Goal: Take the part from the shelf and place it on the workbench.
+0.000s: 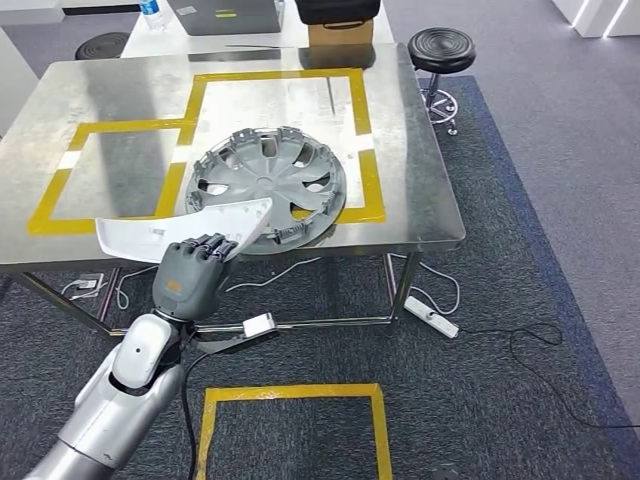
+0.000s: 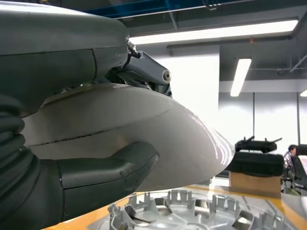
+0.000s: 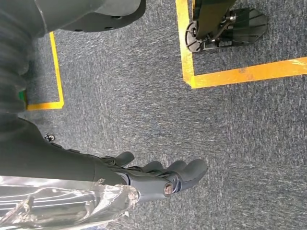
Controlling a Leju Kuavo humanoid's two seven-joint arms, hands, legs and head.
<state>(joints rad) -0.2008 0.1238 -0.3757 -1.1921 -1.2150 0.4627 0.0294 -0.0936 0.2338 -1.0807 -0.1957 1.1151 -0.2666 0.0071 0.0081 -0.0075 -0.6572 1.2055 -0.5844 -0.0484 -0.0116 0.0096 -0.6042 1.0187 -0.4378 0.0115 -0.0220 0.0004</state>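
My left hand [image 1: 189,272] grips a long white curved panel part [image 1: 181,225] and holds it level over the front edge of the steel workbench [image 1: 423,190]. The part's right tip hangs above the rim of a grey wheel cover [image 1: 268,180] that lies on the bench. In the left wrist view the thumb [image 2: 108,175] presses under the white part [image 2: 173,139], with the wheel cover [image 2: 181,211] just below. My right hand [image 3: 159,175] hangs over the carpet, fingers loosely extended and holding nothing.
Yellow tape outlines [image 1: 75,165] mark zones on the bench top. A black stool [image 1: 441,50] stands at the bench's far right corner. A power strip [image 1: 432,315] and cables lie on the carpet under the bench. A yellow floor square [image 1: 294,430] is taped near my feet.
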